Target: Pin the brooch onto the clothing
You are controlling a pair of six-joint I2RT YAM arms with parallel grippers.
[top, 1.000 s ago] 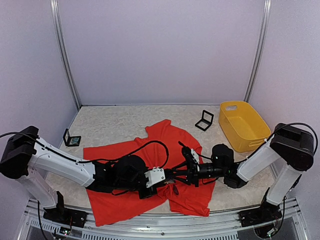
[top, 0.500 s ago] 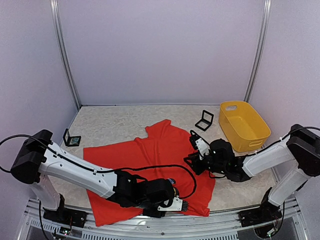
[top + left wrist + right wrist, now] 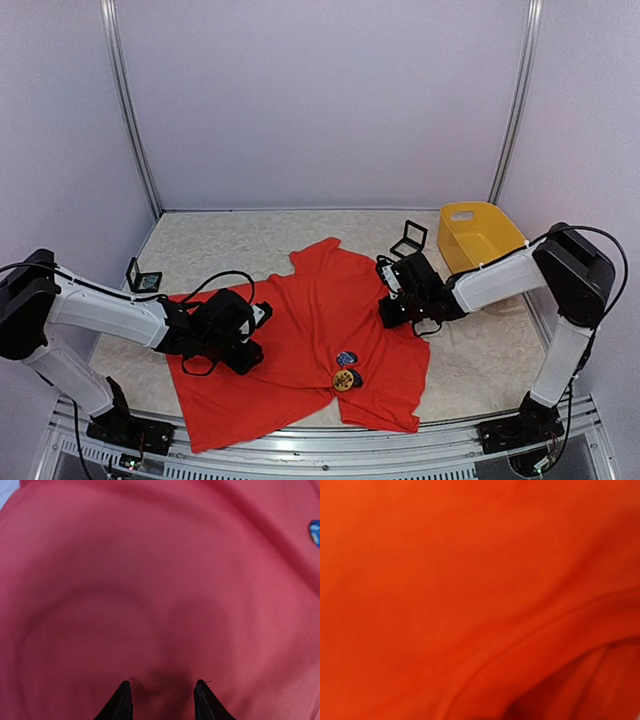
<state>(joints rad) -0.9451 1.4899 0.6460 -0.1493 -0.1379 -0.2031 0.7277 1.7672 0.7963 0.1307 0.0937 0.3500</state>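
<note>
The red-orange T-shirt [image 3: 300,320] lies spread on the table [image 3: 230,245], a gold brooch [image 3: 344,379] and two blue brooches [image 3: 347,358] resting on its near middle, the left claw [image 3: 162,702] released and empty above the cloth, the right claw [image 3: 388,298] low at its right edge, perhaps steadying it, grip impossible to tell.

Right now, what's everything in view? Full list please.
T-shirt: 1, red-orange, spread mid-table.
blue brooches: 2, blue, on the T-shirt's near part.
gold brooch: 1, gold, on the T-shirt beside the nearer blue one.
basket: 1, yellow, far right.
small black boxes: 2, black, one beside the basket, one at the left edge.
table: 1, mottled beige.
left gripper: 1, black, open over the T-shirt.
right gripper: 1, black, at the T-shirt's right edge, state unclear.
</note>
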